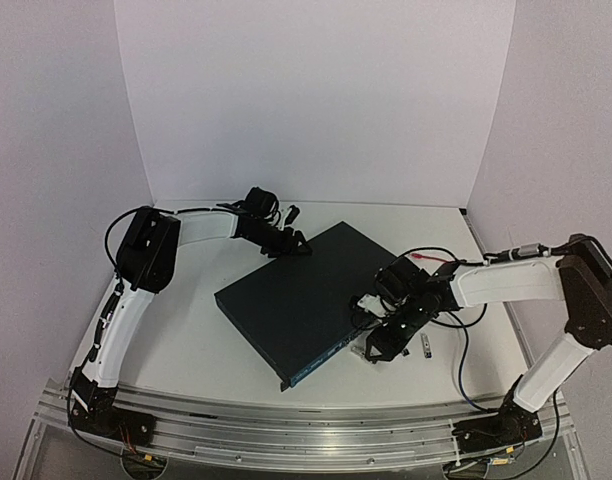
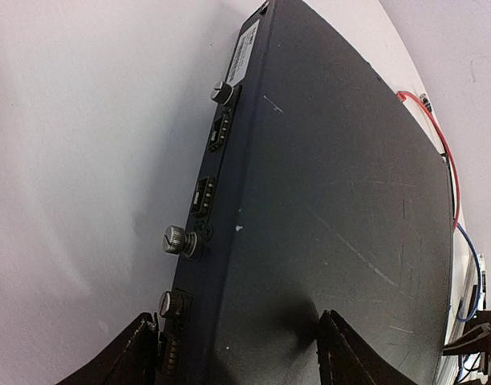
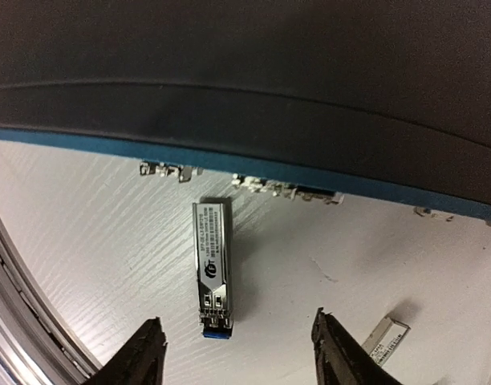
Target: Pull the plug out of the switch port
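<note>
We see a white counter (image 1: pixel 186 340) with a faint wood grain. The switch (image 1: pixel 296 300) lies flat on it near the middle, turned at a diagonal to the counter's edges. Just off the switch's blue-edged socket face, the plug (image 3: pixel 211 269) rests flat on the counter. It is a small silver module, clear of the sockets, with its blue tip pointing away from the switch. A second small silver piece (image 3: pixel 383 334) lies near it to one side. A thin black cable (image 1: pixel 464 372) trails across the counter on the right.
</note>
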Robot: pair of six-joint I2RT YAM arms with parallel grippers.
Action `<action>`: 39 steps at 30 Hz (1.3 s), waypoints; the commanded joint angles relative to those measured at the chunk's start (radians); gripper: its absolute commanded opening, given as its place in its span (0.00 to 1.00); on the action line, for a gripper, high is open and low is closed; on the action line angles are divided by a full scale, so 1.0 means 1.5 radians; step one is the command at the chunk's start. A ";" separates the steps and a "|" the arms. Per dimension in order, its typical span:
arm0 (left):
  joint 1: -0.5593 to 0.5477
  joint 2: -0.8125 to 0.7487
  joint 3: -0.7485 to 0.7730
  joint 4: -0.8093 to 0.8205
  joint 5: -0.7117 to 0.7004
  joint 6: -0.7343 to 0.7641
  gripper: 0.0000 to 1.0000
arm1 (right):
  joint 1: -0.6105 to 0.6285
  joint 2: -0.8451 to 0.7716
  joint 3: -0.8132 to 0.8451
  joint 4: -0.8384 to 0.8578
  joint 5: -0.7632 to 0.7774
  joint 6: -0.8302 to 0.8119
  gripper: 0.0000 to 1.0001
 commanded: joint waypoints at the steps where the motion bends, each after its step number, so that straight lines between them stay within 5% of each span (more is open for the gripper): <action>1: 0.003 0.013 -0.044 -0.112 -0.052 0.023 0.66 | -0.012 -0.064 0.005 0.043 0.092 0.125 0.75; 4: 0.003 0.014 -0.045 -0.111 -0.048 0.025 0.66 | -0.079 -0.095 0.002 0.066 0.083 0.226 0.89; 12: 0.003 0.010 -0.054 -0.094 -0.039 0.024 0.66 | -0.319 -0.136 0.018 0.107 -0.028 0.342 0.95; 20: 0.001 -0.014 -0.097 -0.044 -0.021 0.038 0.66 | -0.587 -0.008 0.038 0.168 -0.376 0.427 0.87; 27: -0.002 -0.008 -0.106 -0.028 -0.028 0.041 0.66 | -0.628 0.142 0.099 0.241 -0.566 0.445 0.74; 39: -0.005 -0.011 -0.109 0.011 -0.032 0.049 0.66 | -0.629 0.249 0.132 0.237 -0.637 0.379 0.70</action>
